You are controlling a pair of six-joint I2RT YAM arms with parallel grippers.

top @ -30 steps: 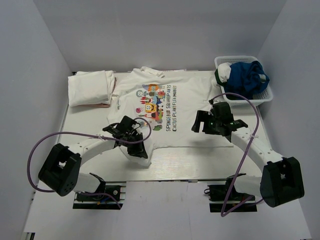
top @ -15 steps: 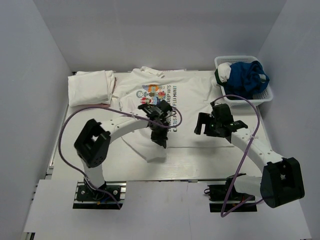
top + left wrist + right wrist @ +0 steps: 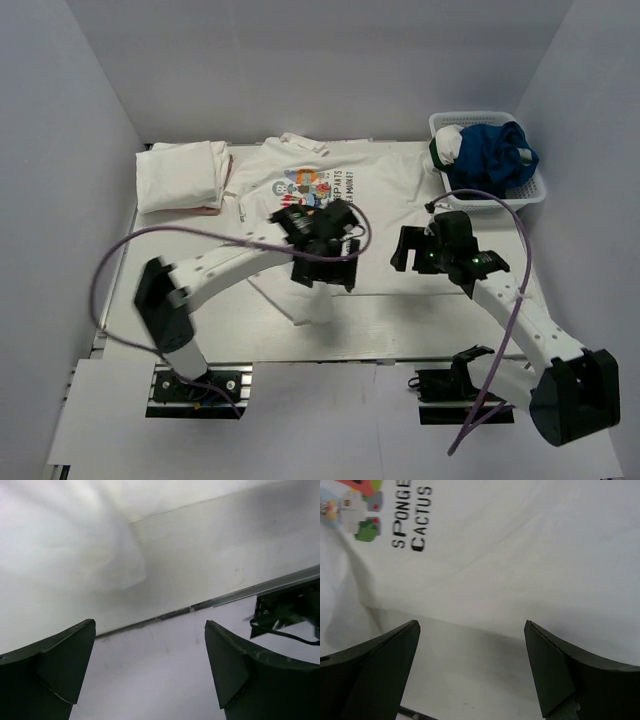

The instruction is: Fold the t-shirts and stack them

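Note:
A white t-shirt with a cartoon-and-text print [image 3: 385, 195] lies spread across the middle of the table, and its near-left corner [image 3: 300, 300] is rumpled and folded inward. My left gripper [image 3: 328, 278] hovers open over the shirt's near hem. In the left wrist view nothing sits between its fingers [image 3: 150, 672], and white cloth [image 3: 65, 545] lies beyond them. My right gripper [image 3: 403, 250] stands open over the shirt's right half. The right wrist view shows the printed shirt [image 3: 530, 550] ahead of its empty gripper [image 3: 472, 672]. A folded stack of white t-shirts [image 3: 180, 175] rests at the back left.
A white lattice basket [image 3: 478, 117] at the back right holds blue cloth [image 3: 497, 152] and a white bundle. Bare table [image 3: 420, 320] runs between the shirt's hem and the near edge. Purple cables loop off both arms. White walls enclose three sides.
My left arm swung from the near-left toward the centre, dragging the shirt's near-left corner inward, then its gripper opened and let the cloth go. The right arm shifted only slightly.

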